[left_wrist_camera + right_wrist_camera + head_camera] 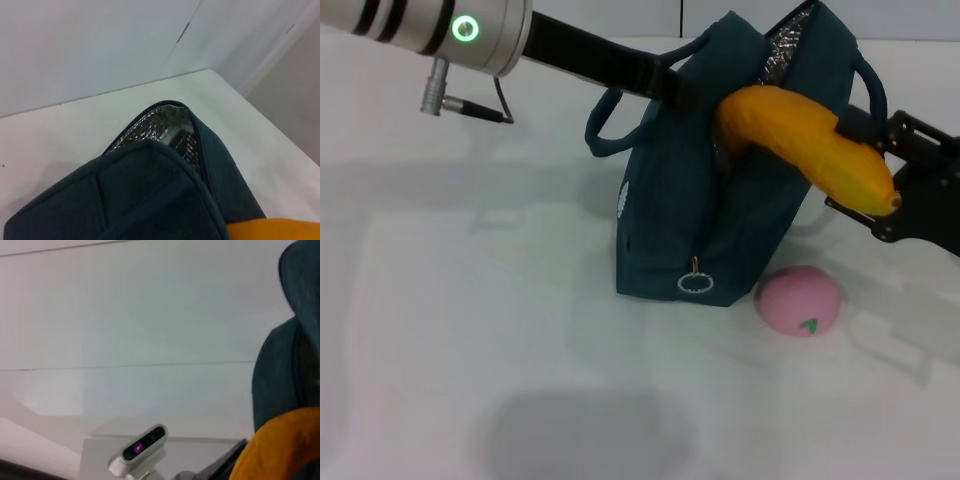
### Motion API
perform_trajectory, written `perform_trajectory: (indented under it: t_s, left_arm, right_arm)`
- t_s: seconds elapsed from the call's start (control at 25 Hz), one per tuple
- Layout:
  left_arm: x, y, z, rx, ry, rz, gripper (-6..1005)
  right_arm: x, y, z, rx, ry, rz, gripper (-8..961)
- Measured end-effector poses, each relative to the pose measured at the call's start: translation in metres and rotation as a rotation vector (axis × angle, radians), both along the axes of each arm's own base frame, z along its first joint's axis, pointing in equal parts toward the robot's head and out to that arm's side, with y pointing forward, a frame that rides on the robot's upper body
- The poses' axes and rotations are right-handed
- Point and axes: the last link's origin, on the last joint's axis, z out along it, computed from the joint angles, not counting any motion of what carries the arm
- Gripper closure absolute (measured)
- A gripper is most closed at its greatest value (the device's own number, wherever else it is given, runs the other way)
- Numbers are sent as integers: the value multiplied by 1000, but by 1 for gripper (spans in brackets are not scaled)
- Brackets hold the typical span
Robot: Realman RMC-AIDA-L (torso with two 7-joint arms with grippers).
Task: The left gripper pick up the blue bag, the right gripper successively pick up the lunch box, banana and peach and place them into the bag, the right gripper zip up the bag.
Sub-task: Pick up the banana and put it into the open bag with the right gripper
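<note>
My right gripper (865,135), jaws clamped on the banana (810,150), slants its long axis down into the blue bag (720,210); left gripper's (675,85) jaws I can't tell.

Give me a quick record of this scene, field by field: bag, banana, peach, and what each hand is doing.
bag: blue bag upright on the table, top open, foil lining showing
banana: banana held by the right hand, one end at the bag's opening
peach: peach on the table beside the bag
left hand: left hand at the bag's top edge
lunch box: not visible
</note>
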Motion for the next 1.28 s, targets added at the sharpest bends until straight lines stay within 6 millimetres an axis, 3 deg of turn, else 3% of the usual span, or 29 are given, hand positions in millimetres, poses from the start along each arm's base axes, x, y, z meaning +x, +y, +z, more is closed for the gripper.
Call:
perform_trajectory:
  t_s: [0.44, 0.68, 1.28]
  left_arm:
    - [4, -3, 3, -9, -30, -11, 907]
    - [5, -3, 5, -4, -30, -12, 906]
    - [1, -5, 6, 0, -32, -3, 906]
  right_arm:
    - [-5, 0, 9, 12, 53, 23, 381]
    - [2, -1, 6, 2, 34, -15, 380]
    - [-9, 1, 2, -62, 39, 27, 381]
